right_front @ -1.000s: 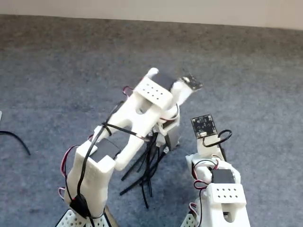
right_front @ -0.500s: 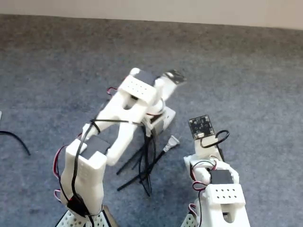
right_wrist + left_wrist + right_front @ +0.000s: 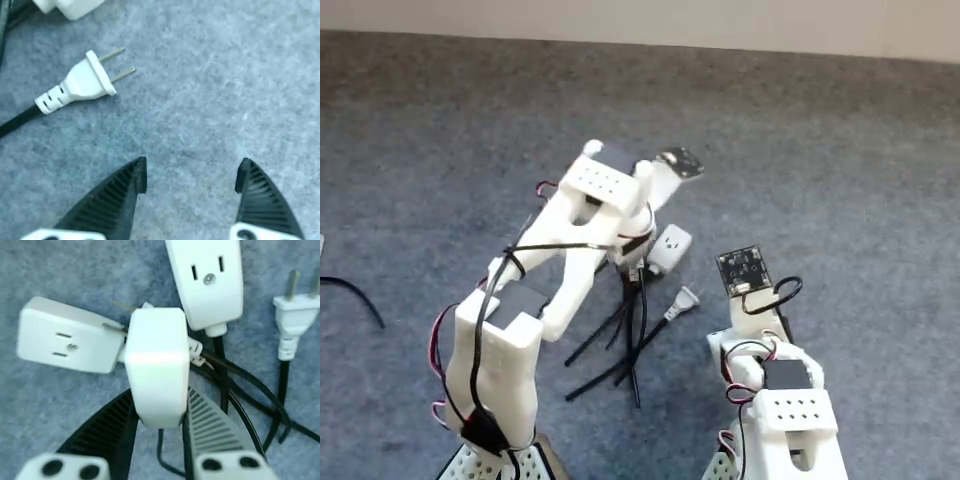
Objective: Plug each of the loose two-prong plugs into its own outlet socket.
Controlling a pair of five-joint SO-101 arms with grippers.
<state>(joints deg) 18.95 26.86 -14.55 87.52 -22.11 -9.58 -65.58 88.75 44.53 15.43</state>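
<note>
Pinches a white outlet socket in the left gripper [image 3: 160, 395], its smooth end showing, and hangs the right gripper [image 3: 192, 175], fingers [image 3: 127, 187] spread, near the loose two-prong plug [image 3: 80, 82] lying aslant on the carpet [image 3: 225, 75] ahead of one fingertip.

The high camera sits up above and behind the two arms. It looks down over the grey carpet [image 3: 840, 150] from far enough to see both arms. The left wrist camera rides on its arm and looks down along the left gripper [image 3: 161, 392], very close to the held socket [image 3: 156, 360] pinched there. The right wrist camera looks down between the spread fingers of the right gripper [image 3: 192, 162], close to the floor. All three views share the loose plug [image 3: 682, 300]. The high and left wrist views also share a white socket [image 3: 670, 243].
</note>
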